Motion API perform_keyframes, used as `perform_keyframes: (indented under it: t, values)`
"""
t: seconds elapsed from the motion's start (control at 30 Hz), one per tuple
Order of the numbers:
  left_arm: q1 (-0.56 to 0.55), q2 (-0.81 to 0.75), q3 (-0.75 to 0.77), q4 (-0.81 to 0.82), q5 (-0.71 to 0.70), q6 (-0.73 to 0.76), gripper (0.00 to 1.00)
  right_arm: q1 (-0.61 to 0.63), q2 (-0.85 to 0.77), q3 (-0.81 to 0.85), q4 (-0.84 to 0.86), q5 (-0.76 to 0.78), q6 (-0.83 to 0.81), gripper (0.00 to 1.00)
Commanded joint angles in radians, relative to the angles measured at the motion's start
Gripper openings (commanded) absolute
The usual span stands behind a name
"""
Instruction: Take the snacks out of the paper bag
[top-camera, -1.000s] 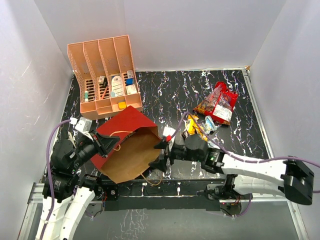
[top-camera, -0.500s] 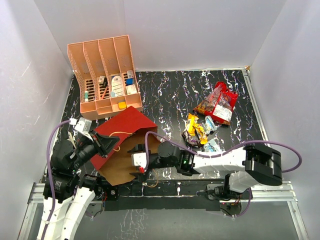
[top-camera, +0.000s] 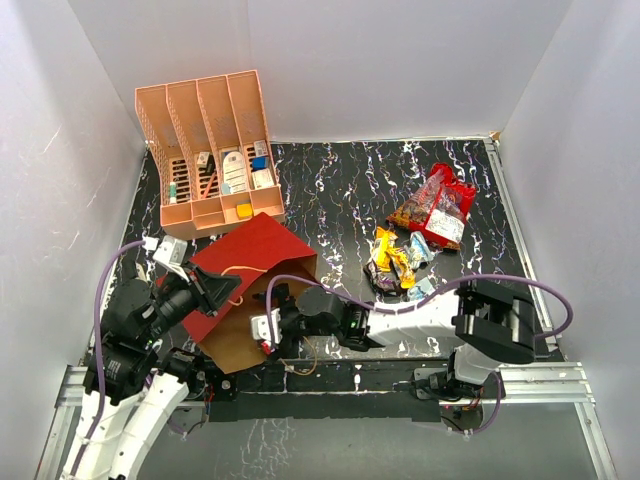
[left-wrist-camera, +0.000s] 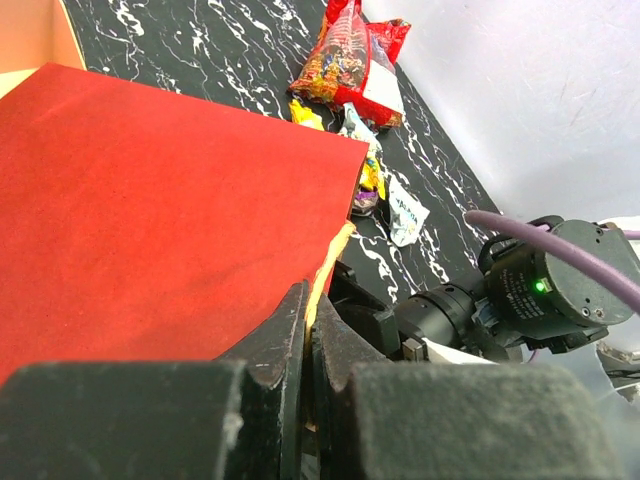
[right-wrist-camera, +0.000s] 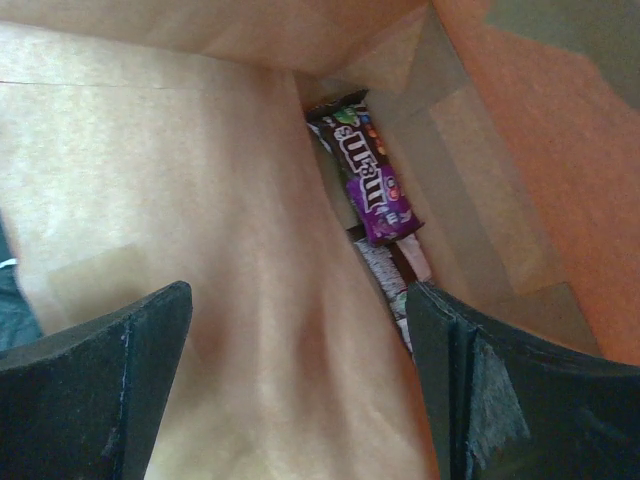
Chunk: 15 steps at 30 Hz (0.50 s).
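Observation:
The paper bag, dark red outside and brown inside, lies on its side with its mouth toward the arms. My left gripper is shut on its cord handle; in the left wrist view the jaws pinch the tan cord. My right gripper is open and reaches inside the bag's mouth. Its wrist view shows the kraft inside and, ahead of the open gripper, a purple packet over a pale packet in the far crease. Out on the table lie the red-and-clear sweets bag and several small packets.
A peach slotted file rack with small boxes stands at the back left, just behind the bag. White walls close in the black marbled table on three sides. The right arm stretches across the front, its purple cable looping above it.
My right arm has swung left from beside the bag and pushed its open gripper into the bag's mouth. The left gripper keeps its hold on the cord handle.

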Motion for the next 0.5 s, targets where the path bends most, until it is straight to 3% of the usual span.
perform_keyframes:
  t: [0.0, 0.23, 0.47]
  values:
    - [-0.015, 0.011, 0.015, -0.011, -0.031, -0.007, 0.00, 0.005, 0.052, 0.064, 0.111, 0.056, -0.140, 0.90]
    - [0.040, -0.056, 0.005, 0.001, -0.051, -0.012, 0.00, 0.005, 0.159, 0.067, 0.263, 0.109, -0.252, 0.82]
    - [0.108, -0.078, 0.000, 0.010, -0.037, -0.009, 0.02, 0.001, 0.284, 0.146, 0.275, 0.111, -0.330, 0.73]
